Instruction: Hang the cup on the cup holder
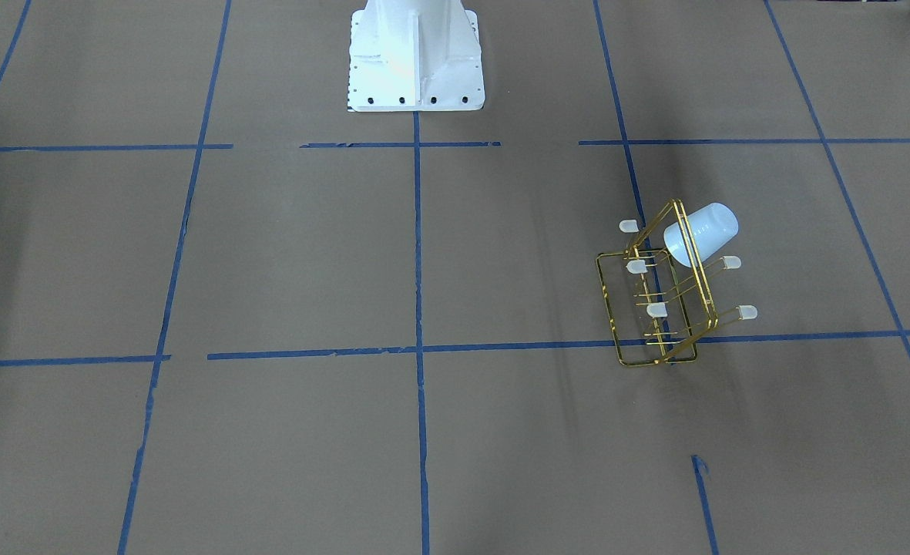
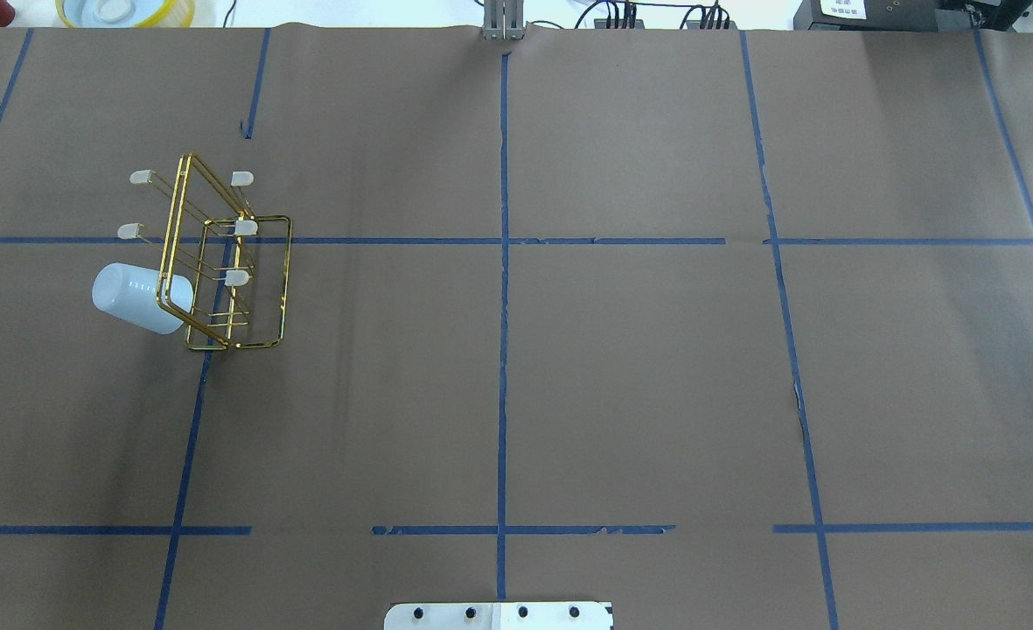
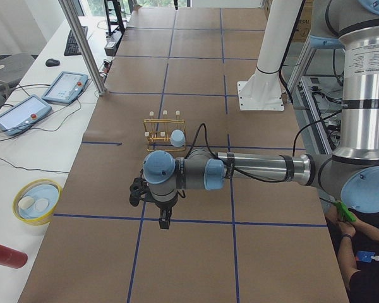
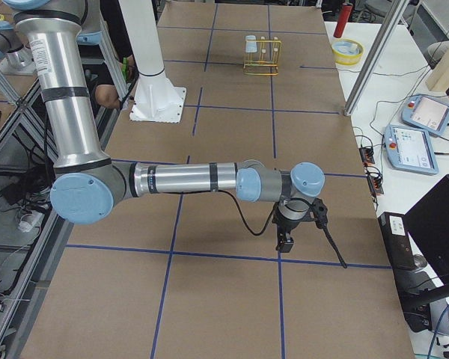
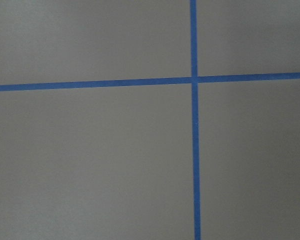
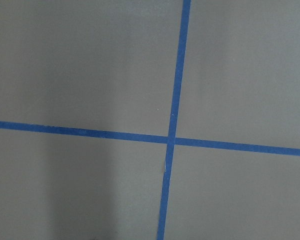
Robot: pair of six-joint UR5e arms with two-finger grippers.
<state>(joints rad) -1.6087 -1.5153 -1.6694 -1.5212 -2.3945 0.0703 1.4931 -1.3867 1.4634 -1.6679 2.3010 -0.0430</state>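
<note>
Cup: sits tilted over a prong of the cup holder, on the robot's left.
Left gripper: above the table, well apart; jaw state unreadable.
Right gripper: far end; jaw state unreadable.

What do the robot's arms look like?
The left arm and right arm are shiny silver tubes with grey joints and round pale-blue caps. A thin black cable loops along each. The left hand and right hand are small and black.
</note>
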